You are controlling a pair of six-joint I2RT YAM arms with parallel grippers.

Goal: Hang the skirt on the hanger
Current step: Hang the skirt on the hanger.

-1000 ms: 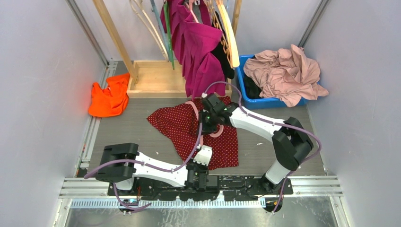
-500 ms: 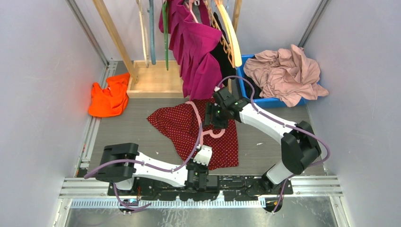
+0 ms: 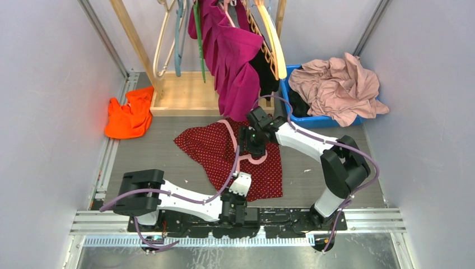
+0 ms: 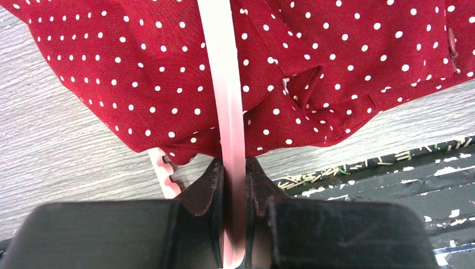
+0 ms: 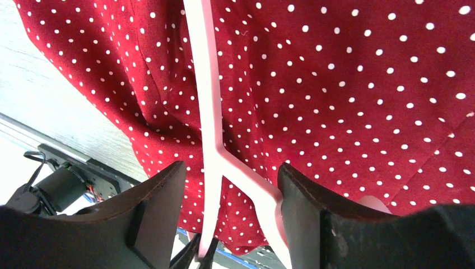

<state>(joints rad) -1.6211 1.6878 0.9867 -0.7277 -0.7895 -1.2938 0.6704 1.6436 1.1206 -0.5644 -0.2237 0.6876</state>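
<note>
l gripper [image 4: 234, 165] clamped on hanger [image 4: 222, 78]; r gripper [image 5: 231, 168] jaws apart, straddling hanger over skirt [image 5: 364, 84]

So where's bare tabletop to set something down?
Bare table left of the skirt, toward the orange cloth, and right of it, before the blue bin. The middle is crowded: skirt, hanger, left gripper, right gripper.

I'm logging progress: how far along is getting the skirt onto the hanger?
Done: the hanger lies across the flat skirt. In hand: the left gripper is shut on the hanger's bar, and the right gripper hovers open above it. Left: the skirt is through the hanger but not yet lifted.
</note>
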